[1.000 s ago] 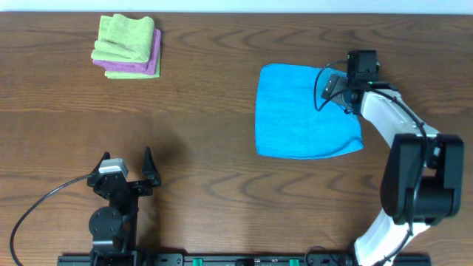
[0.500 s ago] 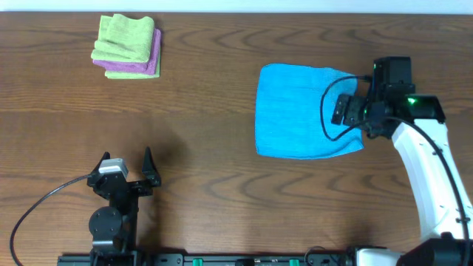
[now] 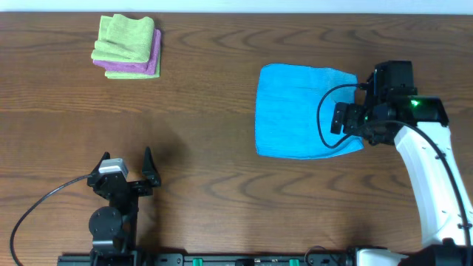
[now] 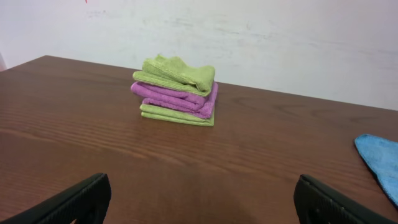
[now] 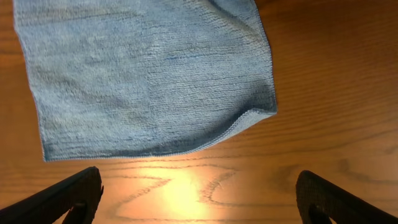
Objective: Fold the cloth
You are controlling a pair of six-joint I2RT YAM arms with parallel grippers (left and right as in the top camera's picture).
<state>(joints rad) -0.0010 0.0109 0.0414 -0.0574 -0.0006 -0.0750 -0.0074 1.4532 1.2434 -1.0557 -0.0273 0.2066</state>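
Observation:
The sky-blue cloth (image 3: 299, 111) lies spread flat on the table, right of centre. In the right wrist view (image 5: 143, 74) its edge runs just ahead of my fingers, with one corner slightly curled. My right gripper (image 3: 362, 125) hovers over the cloth's right edge. It is open and empty, and its two fingertips (image 5: 199, 199) stand wide apart above bare wood. My left gripper (image 3: 129, 174) rests open and empty at the front left, far from the cloth. In the left wrist view the fingertips (image 4: 199, 199) are apart, and a corner of the cloth (image 4: 382, 162) shows at the right edge.
A folded stack of light green and purple cloths (image 3: 127, 46) sits at the back left, also ahead in the left wrist view (image 4: 177, 90). The brown wooden table (image 3: 207, 125) ends at a white wall (image 4: 249, 37) at the back.
My right gripper has moved from over the cloth's far right corner toward its right edge and nearer the front. The cloth's far right corner now lies flat. The left arm has not moved.

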